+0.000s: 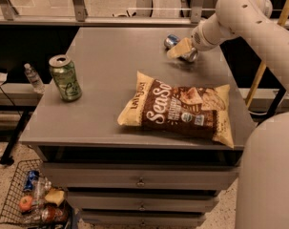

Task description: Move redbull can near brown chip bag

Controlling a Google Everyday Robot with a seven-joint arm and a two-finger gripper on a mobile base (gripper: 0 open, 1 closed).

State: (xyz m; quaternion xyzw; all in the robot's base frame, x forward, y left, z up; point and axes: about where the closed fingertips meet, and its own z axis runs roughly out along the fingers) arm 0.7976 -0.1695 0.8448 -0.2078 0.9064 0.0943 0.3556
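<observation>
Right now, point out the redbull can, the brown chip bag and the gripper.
redbull can (pixel 171 41): camera view, its blue end.
brown chip bag (pixel 175 109): camera view, dark brown middle.
gripper (pixel 180 49): camera view, tan tip, right at the can.
</observation>
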